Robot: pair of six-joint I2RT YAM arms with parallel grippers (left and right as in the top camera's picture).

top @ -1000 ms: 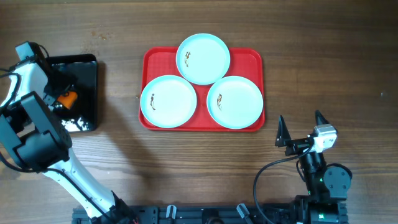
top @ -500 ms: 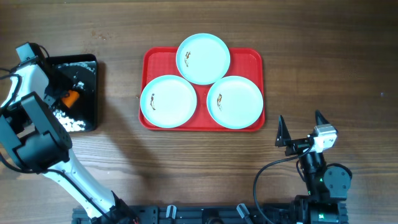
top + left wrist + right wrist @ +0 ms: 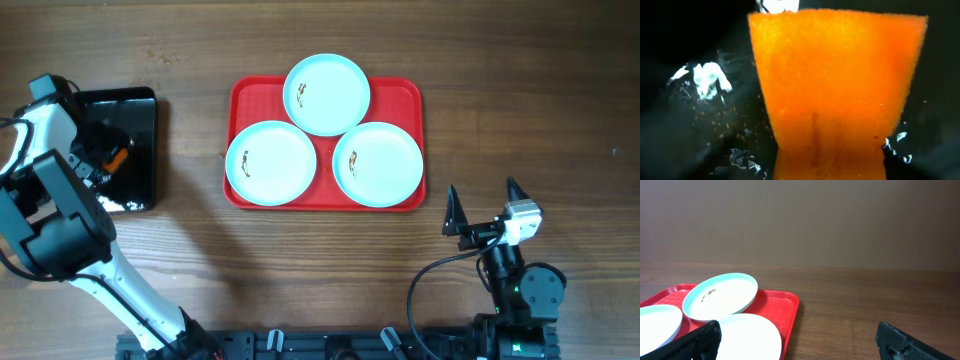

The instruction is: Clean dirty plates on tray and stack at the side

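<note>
Three pale-blue plates, each with a small brown smear, lie on the red tray (image 3: 405,92): one at the back (image 3: 327,94), one front left (image 3: 271,163), one front right (image 3: 378,163). My left gripper (image 3: 106,153) is down inside the black bin (image 3: 140,110), closing on an orange sponge (image 3: 118,158). The sponge fills the left wrist view (image 3: 837,90) and hides the fingers. My right gripper (image 3: 483,192) is open and empty, just to the right of the tray. The right wrist view shows the tray (image 3: 785,305) and the back plate (image 3: 720,296).
The black bin holds wet glints and white foam flecks (image 3: 707,80) and stands on the wooden table (image 3: 520,90) at the far left. Bare wood lies between bin and tray, to the right of the tray and along the front.
The sponge at my left gripper has shifted slightly within the bin, and the white foam and glints there have moved. The plates, tray and right arm have not moved.
</note>
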